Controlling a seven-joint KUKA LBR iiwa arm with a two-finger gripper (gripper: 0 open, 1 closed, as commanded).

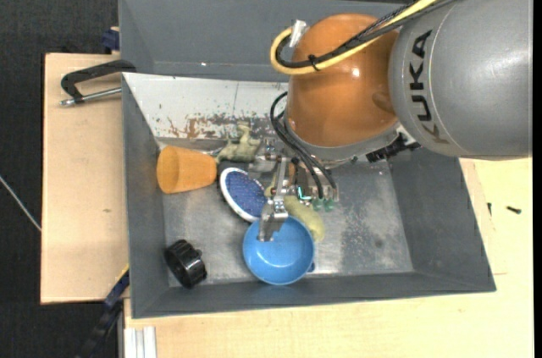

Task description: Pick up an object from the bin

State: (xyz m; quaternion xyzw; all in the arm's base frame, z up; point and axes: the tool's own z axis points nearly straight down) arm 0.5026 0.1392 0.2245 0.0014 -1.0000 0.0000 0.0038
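Observation:
My gripper (pixel 275 217) hangs below the orange cover, near the bin's front middle. One finger reaches down to the rim of a blue bowl (pixel 279 255) that lies at the front of the bin. Just left of the fingers rests a small oval brush with a white rim and blue face (pixel 241 193). A pale yellow piece (pixel 306 221) sits at the bowl's upper right edge, under the gripper. Whether anything is between the fingers is hidden.
An orange cup (pixel 184 169) lies on its side at the left. A black cap-like piece (pixel 185 262) sits in the front left corner. A beige small object (pixel 241 146) lies near the back wall. The right part of the floor is bare.

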